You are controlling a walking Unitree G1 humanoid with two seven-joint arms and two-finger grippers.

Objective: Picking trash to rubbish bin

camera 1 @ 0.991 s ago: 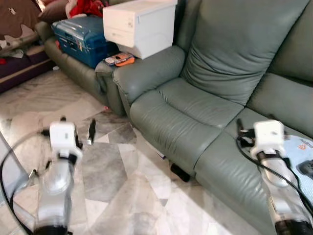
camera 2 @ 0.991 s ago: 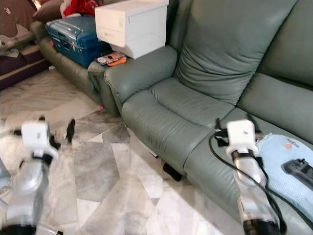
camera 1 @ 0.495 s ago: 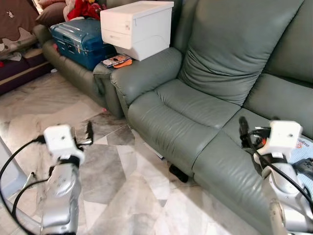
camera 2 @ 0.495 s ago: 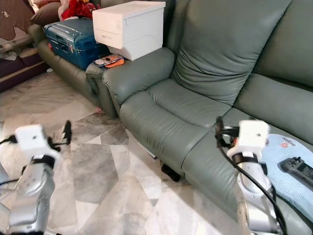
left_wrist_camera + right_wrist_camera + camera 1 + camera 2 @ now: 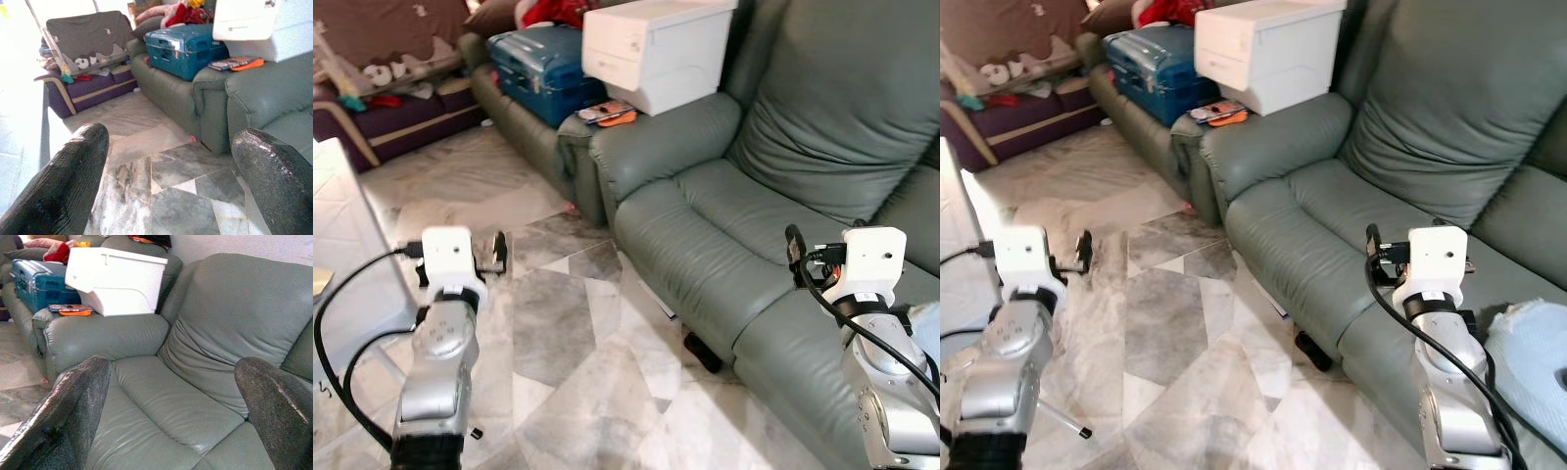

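Left tool (image 5: 166, 181) and right tool (image 5: 171, 411) both hang wide open and empty. Since a second ago the whole view has swung leftward across the grey sofa (image 5: 724, 225), revealing more marble floor (image 5: 558, 323). No trash or rubbish bin is identifiable; the search probably continues.

a small pink scrap (image 5: 570, 208) lies on the pale marble floor (image 5: 558, 333), left of centre in the upper half of the left eye view, just beside the foot of the grey-green sofa (image 5: 705, 235). a flat black piece (image 5: 702, 352) lies on the floor lower centre, half under the sofa's front edge. a tiny black speck (image 5: 475, 432) sits near the bottom left; what it is cannot be told.
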